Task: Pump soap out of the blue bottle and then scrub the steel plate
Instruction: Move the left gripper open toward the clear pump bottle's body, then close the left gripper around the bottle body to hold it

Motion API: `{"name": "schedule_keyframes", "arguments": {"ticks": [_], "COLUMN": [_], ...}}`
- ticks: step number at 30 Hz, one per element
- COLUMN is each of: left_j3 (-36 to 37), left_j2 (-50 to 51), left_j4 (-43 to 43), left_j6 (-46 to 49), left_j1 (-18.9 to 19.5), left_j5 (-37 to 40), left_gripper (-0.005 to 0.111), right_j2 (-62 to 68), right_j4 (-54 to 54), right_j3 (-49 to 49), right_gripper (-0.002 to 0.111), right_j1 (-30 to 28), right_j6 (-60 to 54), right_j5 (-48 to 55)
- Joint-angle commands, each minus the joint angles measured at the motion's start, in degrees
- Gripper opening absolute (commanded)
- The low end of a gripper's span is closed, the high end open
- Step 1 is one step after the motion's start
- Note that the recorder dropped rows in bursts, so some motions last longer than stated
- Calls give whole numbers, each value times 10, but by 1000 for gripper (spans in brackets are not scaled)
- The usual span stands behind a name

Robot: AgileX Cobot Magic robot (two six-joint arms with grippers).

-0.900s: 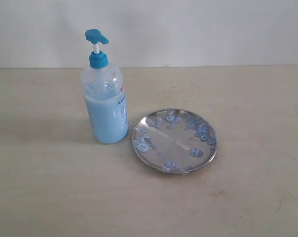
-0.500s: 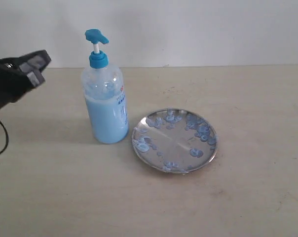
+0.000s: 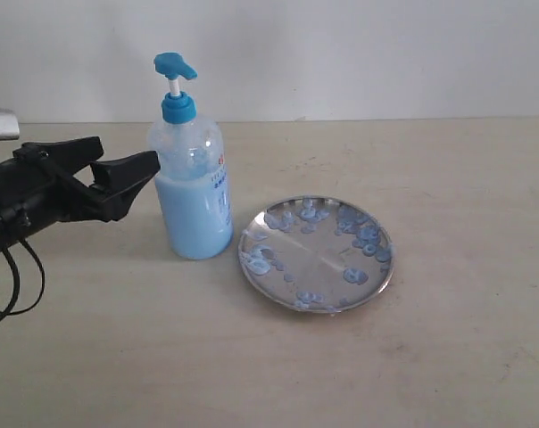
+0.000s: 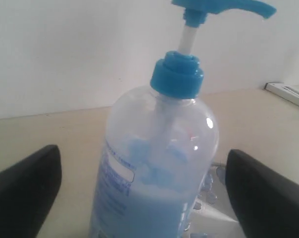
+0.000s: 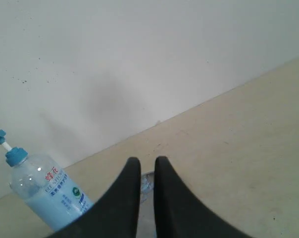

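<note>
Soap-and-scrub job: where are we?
Done: nothing certain, though soap blobs already dot the steel plate. In hand: left tool open, straddling the blue bottle, no grip yet; pump head up. To do: pump, then scrub; right tool is empty.

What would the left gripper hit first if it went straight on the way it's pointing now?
Most likely the bottle: the open left gripper aims at its body, which the wrist view shows centred between the fingers. Nothing else appears in between, though depth is unclear.
</note>
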Motion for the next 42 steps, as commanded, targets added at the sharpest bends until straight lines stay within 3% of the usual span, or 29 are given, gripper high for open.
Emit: {"name": "schedule_keyframes", "arguments": {"ticks": [1, 10, 15, 24, 30, 34, 42], "left_j3": [-4, -6, -25, -26, -30, -38, -38], "left_j2": [0, 2, 4, 4, 4, 4, 4], "left_j4": [8, -14, -51, -51, 67, 169, 168], "left_j6": [-8, -12, -122, -110, -93, -108, -73], "left_j1": [-2, -2, -2, -2, -2, -2, -2], "left_j5": [-42, -25, 41, 28, 11, 12, 27], "left_gripper": [84, 84, 84, 84, 84, 107, 110], "right_j2": [24, 92, 97, 97, 97, 97, 97], "right_j4": [0, 0, 0, 0, 0, 0, 0], "right_j3": [-1, -1, -1, -1, -1, -1, -1], "right_gripper": [0, 0, 0, 0, 0, 0, 0], "right_j1": [-2, -2, -2, -2, -2, -2, -2], "right_j6": [7, 6, 6, 6, 6, 6, 6], "right_j5": [5, 5, 1, 1, 1, 1, 1]}}
